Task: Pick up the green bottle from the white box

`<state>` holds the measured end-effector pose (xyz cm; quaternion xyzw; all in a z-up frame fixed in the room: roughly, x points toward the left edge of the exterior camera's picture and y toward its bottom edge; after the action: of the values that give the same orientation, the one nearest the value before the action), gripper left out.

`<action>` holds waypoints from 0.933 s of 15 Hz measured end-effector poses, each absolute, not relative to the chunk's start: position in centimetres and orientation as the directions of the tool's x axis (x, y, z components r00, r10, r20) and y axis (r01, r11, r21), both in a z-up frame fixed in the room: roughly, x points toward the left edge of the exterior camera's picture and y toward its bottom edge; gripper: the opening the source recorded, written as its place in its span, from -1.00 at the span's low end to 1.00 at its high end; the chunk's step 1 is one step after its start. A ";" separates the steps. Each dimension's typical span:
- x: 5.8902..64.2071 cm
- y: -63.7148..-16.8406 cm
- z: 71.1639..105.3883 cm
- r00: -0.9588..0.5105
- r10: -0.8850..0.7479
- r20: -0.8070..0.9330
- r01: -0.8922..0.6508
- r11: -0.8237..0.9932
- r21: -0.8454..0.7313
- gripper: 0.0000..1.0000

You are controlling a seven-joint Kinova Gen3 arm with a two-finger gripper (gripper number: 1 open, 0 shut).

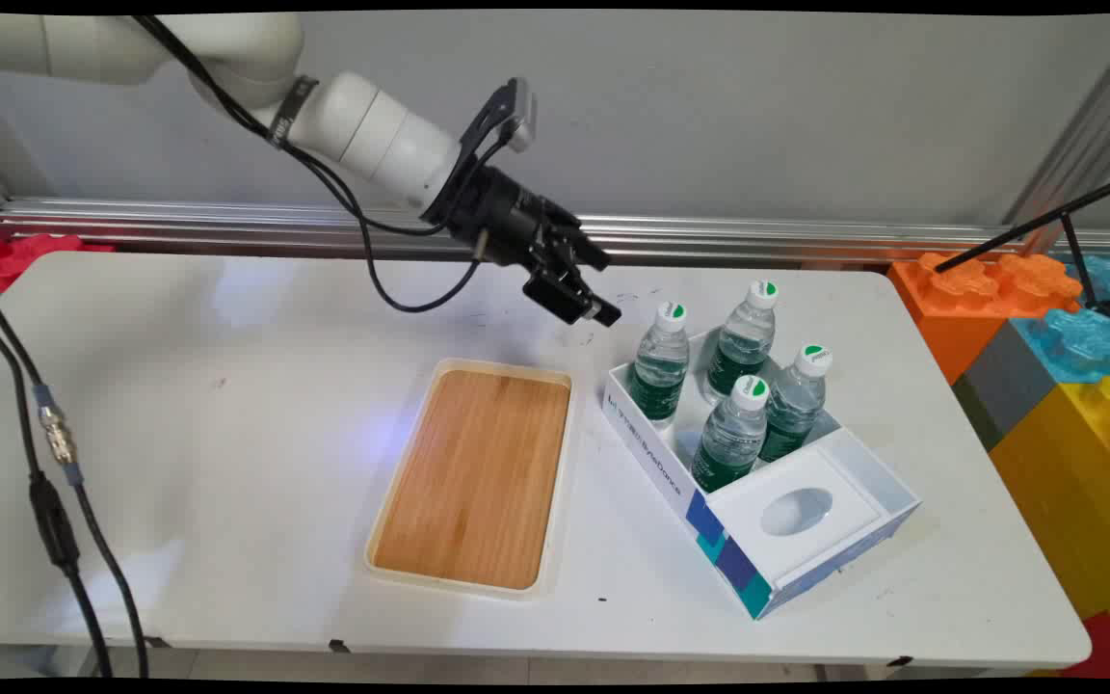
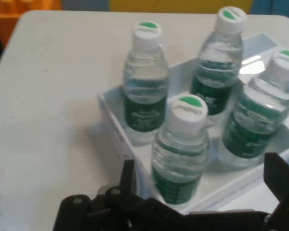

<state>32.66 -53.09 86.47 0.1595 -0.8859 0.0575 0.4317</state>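
Note:
My gripper hangs open and empty above the table's back middle, just left of a white box that holds several water bottles with green labels and white caps. Closest to it is the box's back-left bottle. In the hand view that bottle stands just beyond the gripper, between its spread fingers, and the others stand behind and beside it in the box. The box's near end carries a white insert with an oval hole.
A cream tray with a wooden floor lies empty left of the box. Large coloured toy blocks stand beyond the table's right edge, with a black tripod leg above them. Black cables hang at the left edge.

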 end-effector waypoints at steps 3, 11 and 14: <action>33.1 -53.8 84.8 -0.557 -0.229 0.799 -0.287 0.955 0.074 1.00; 31.8 -55.8 79.6 -0.493 -0.209 0.845 -0.233 0.967 0.103 1.00; 30.9 -56.4 78.2 -0.479 -0.201 0.854 -0.231 0.968 0.098 1.00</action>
<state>30.86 -56.38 78.18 0.1254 -0.8599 0.0151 0.4947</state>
